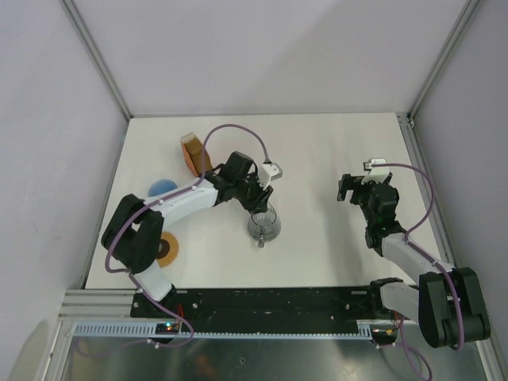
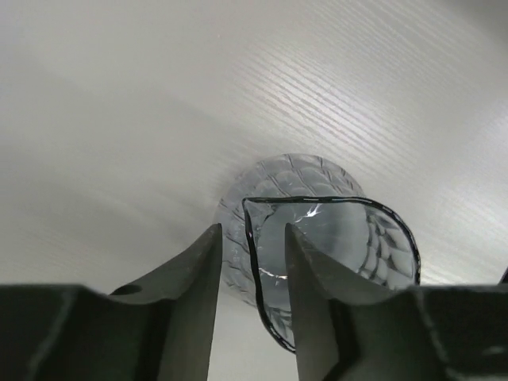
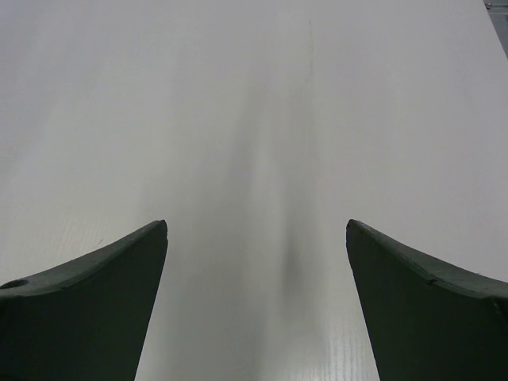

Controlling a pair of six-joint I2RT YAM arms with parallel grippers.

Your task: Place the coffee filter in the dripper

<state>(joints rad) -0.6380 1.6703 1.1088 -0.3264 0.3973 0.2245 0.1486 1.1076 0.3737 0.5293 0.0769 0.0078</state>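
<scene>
The dripper's blue cone (image 1: 162,188) lies at the left of the table, partly hidden by my left arm. An orange-brown ring (image 1: 168,249) lies apart from it near the left arm's base. A clear faceted glass vessel (image 1: 263,225) stands mid-table and also shows in the left wrist view (image 2: 341,238). My left gripper (image 1: 258,208) (image 2: 252,230) straddles its dark rim, one finger inside and one outside, with a gap on both sides of the rim. My right gripper (image 1: 347,189) (image 3: 256,226) is wide open and empty over bare table. No coffee filter is in view.
An orange-brown packet (image 1: 193,154) stands at the back left, behind the left arm. The white table (image 1: 317,151) has walls on three sides and a metal rail along the near edge.
</scene>
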